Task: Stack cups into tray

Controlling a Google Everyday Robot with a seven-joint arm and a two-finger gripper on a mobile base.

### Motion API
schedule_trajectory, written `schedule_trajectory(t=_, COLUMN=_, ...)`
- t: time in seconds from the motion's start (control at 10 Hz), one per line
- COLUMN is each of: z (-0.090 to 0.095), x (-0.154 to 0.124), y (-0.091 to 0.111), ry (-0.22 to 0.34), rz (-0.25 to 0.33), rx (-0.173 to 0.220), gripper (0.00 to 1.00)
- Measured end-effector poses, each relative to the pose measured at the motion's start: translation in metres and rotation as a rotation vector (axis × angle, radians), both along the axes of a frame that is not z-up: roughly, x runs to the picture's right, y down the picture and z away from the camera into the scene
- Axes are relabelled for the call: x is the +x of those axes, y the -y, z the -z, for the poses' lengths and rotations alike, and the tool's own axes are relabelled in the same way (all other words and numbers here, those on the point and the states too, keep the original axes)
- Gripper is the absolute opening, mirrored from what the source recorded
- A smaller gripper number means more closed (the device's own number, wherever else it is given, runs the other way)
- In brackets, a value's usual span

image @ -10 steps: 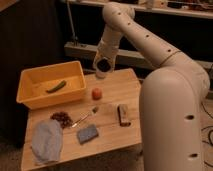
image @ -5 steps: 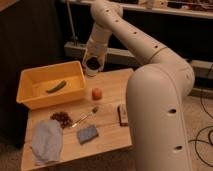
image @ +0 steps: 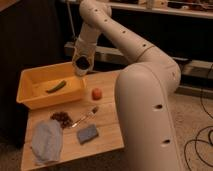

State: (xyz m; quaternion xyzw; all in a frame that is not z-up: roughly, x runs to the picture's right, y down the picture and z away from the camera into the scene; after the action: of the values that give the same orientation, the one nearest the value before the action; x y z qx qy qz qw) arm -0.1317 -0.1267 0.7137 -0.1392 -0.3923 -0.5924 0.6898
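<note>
The yellow tray [image: 29, 96] stands at the back left of the wooden table [image: 107, 137], with a green vegetable [image: 56, 86] lying inside it. My gripper [image: 81, 63] hangs over the tray's right rim. At its end is a pale round shape with a dark middle. I cannot tell whether that is the grey-white cup or part of the gripper. The tan-orange cup is out of view.
A red fruit [image: 96, 93] sits just right of the tray. A spoon-like utensil [image: 86, 116], a dark pile [image: 62, 119], a blue sponge [image: 87, 133] and a grey-blue cloth [image: 46, 141] lie at the front. My own arm [image: 145, 115] covers the table's right side.
My arm has swung left, bringing the gripper from above the table's back edge to the tray's right rim. The arm's body now hides the dark object on the table's right.
</note>
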Motion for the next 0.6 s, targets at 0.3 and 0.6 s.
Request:
schedule_trajectory(t=0.3, z=-0.010, x=-0.029, y=-0.004, ry=0.036, rz=0.002, rx=-0.006, gripper=0.20)
schedule_trajectory(t=0.6, z=-0.035, x=-0.061, y=-0.014, ry=0.078, rz=0.008, rx=-0.023, gripper=0.20)
